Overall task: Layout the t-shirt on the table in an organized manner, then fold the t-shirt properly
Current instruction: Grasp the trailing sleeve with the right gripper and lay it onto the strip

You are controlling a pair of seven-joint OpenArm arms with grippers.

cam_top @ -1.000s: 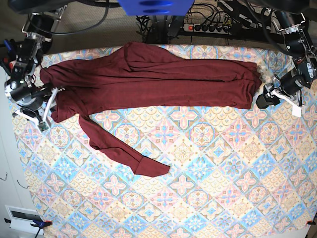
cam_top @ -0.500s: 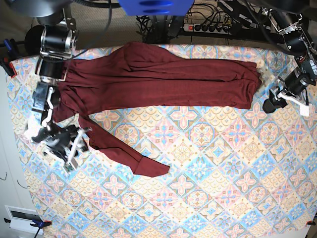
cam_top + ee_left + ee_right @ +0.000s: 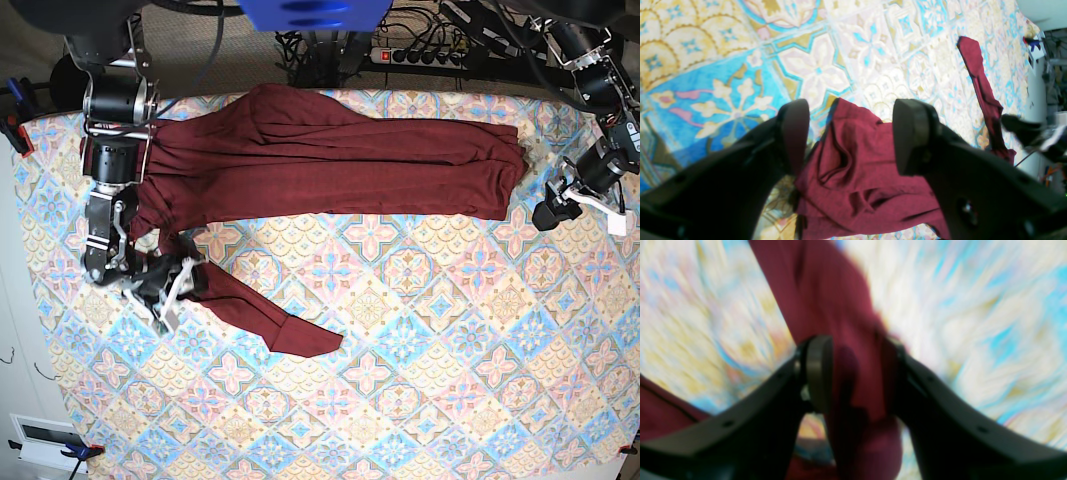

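From my right wrist camera, blurred, the right gripper has its jaws spread either side of the t-shirt's sleeve; I cannot tell whether they grip it. On my left wrist camera the left gripper stands wide open over a bunched edge of the t-shirt, holding nothing. Further out, the base view shows the garment stretched across the far side of the table, one sleeve trailing toward me

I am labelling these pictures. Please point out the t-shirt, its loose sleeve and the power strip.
t-shirt [image 3: 330, 165]: base view, middle of the spread body.
loose sleeve [image 3: 270, 320]: base view, lower part near the cuff.
power strip [image 3: 425, 55]: base view, middle of its row of sockets.
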